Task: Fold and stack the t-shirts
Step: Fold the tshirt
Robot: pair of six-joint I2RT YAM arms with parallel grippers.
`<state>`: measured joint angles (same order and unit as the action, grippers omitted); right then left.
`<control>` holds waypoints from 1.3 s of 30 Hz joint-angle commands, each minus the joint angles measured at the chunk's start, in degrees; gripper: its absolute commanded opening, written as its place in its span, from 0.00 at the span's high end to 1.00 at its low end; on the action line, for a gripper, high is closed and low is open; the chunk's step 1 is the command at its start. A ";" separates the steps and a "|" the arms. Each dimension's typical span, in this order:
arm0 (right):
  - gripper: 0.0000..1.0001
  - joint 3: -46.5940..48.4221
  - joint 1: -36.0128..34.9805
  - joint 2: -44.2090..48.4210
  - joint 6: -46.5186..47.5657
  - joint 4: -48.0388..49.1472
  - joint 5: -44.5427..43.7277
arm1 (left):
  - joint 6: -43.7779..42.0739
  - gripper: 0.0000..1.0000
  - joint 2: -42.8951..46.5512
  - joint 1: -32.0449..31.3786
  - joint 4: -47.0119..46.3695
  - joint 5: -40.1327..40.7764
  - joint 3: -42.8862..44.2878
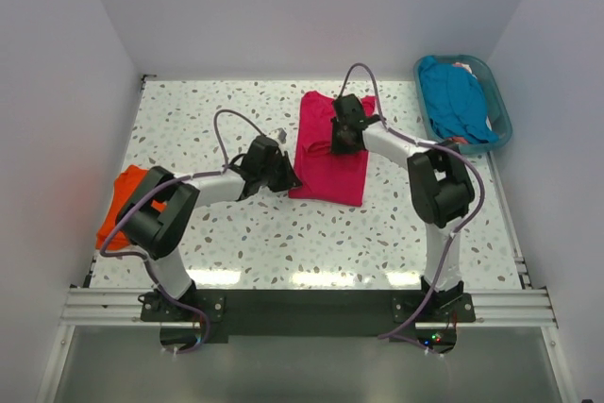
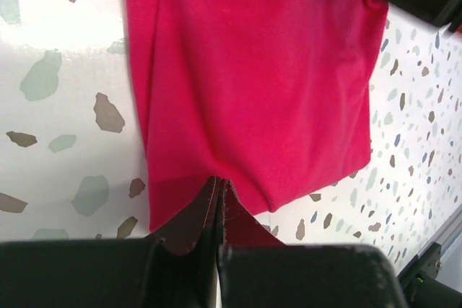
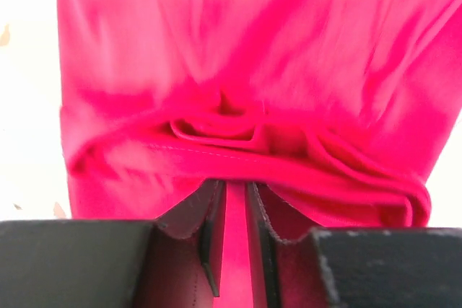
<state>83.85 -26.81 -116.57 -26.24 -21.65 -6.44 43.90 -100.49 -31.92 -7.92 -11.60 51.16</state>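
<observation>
Two spots are where this could fail. The left gripper [image 2: 219, 187] has its jaws pressed fully together on only the very edge of the pink shirt [image 2: 260, 84]. So little cloth sits between its fingers [image 2: 193, 230] that a pull or lift could slip it free and drop that corner. The right gripper [image 3: 234, 203] stands a little way open and pushes against a ridge of the same shirt, a strip of pink filling the gap. The cloth just ahead of its fingertips is bunched into loose folds, so I judge it may catch too many layers, or only the top one. Either would drag the fold crooked or crease it. If the arms move unevenly, the stretch of shirt between them could twist rather than fold flat. Ahead of the left fingers the shirt lies flat on the speckled table [image 2: 50, 142], folded to a tall oblong. Seen from above, the left pinch is at the shirt's near left corner and the right gripper on its far half, the two apart. Well to the left of the left gripper an orange shirt [image 1: 127, 197] lies crumpled at the table edge. Well to the right of the right gripper a teal shirt [image 1: 458, 99] lies in the basket [image 1: 501, 125].
</observation>
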 commanded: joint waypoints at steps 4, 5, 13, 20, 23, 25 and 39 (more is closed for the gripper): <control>0.73 11.41 3.34 -4.18 2.16 -2.43 -2.88 | -2.59 1.00 -1.11 0.11 1.59 2.19 1.05; 0.71 13.59 3.86 -4.80 2.24 -2.69 -2.53 | -2.77 0.99 -0.85 0.19 1.68 2.36 0.96; 0.61 15.47 4.66 -2.79 3.12 -4.99 -2.96 | -4.17 0.78 5.20 1.42 3.62 3.07 0.44; 0.47 -8.81 4.66 19.14 -1.43 -3.50 -4.47 | -3.64 0.63 11.01 3.45 3.97 1.94 -4.74; 0.41 -17.99 4.66 25.50 -3.37 -0.16 -1.84 | -3.03 0.53 10.84 3.36 1.87 -1.58 -6.50; 0.41 -25.65 4.49 30.69 -4.87 1.51 -0.25 | -2.68 0.48 10.66 3.36 -0.33 -2.55 -8.35; 0.41 -42.81 2.46 34.67 -13.83 13.20 4.42 | 0.57 0.42 3.11 2.83 -7.10 -2.47 -10.46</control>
<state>41.32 -23.73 -81.38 -36.99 -15.73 -3.29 43.27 -95.64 -28.71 -11.75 -15.03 41.41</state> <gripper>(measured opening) 0.589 0.580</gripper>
